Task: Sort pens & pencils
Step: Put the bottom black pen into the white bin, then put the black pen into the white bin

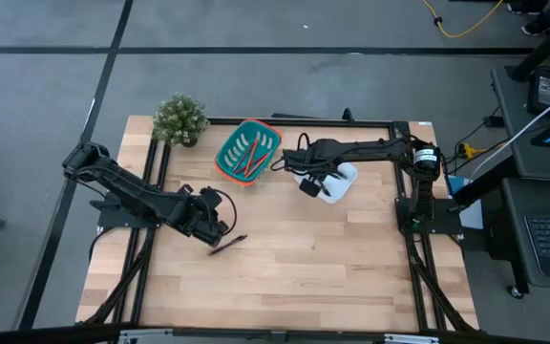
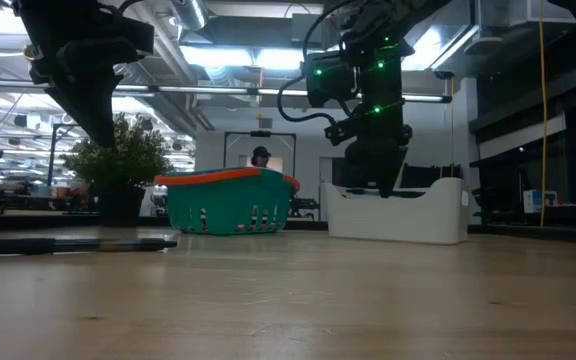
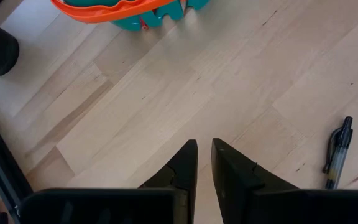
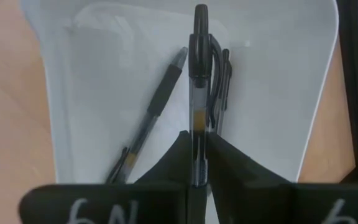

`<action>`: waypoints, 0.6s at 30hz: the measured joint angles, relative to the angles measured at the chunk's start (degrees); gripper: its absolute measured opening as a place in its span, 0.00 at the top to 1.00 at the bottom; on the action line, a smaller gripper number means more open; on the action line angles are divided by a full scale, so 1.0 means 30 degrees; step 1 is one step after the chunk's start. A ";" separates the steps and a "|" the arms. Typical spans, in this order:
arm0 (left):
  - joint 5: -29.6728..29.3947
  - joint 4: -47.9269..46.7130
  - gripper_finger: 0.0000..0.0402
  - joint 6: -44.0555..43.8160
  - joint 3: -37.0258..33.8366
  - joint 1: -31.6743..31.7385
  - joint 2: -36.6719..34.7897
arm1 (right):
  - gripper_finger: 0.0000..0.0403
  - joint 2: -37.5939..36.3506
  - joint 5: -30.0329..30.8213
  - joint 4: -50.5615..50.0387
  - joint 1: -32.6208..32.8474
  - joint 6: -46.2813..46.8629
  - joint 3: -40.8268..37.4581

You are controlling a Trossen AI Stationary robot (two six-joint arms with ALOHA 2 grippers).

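1. The pens are light, stiff and smooth-barrelled, so I judge they can roll or slip; the best hold looks to be across the barrel near the middle, or on the dark rubber grip where the fingers get more friction
2. The right tool [image 4: 197,158] hangs over the white tray [image 1: 344,186] at the far middle-right of the worktop [image 1: 304,277]. Its fingers are clamped on a pen [image 4: 199,81], which runs straight out between the tips, clip end forward
3. That pen has a clear barrel with a black clip and cap end, and a yellowish band shows inside it. Two more pens lie in the tray beneath it: one [image 4: 151,115] slanted, with a grey tip and black grip, and another [image 4: 222,87] just beside the held one, mostly hidden
4. The left tool [image 3: 204,163] sits low over the worktop at the near left, fingers close together with a thin gap and nothing between them
5. One pen [image 1: 227,245] lies flat on the bare worktop just to the right of the left tool, apart from it. It is clear-barrelled with black ends
6. The pencils [image 1: 249,161] are thin orange-red sticks lying in the teal basket [image 1: 225,158] with an orange rim, at the far middle, beside a small plant [image 1: 179,118]. They look light and stiff too, and thinner, so likely harder to pinch off a flat surface
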 joint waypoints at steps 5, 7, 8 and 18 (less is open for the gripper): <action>0.0000 -0.0002 0.89 0.0000 0.0000 0.0000 0.0000 | 0.85 0.0000 0.0004 0.0006 0.0000 -0.0049 0.0000; 0.0000 -0.0002 0.89 0.0000 0.0000 0.0000 0.0000 | 0.82 0.0007 0.0000 0.0007 0.0000 -0.0067 0.0000; 0.0000 -0.0002 0.89 0.0002 -0.0005 0.0000 0.0000 | 0.81 0.0006 0.0000 0.0007 0.0000 -0.0073 0.0000; -0.0328 -0.0002 0.89 0.0418 0.0000 0.0000 0.0000 | 0.75 0.0036 0.0021 -0.0425 0.0337 -0.0013 0.0744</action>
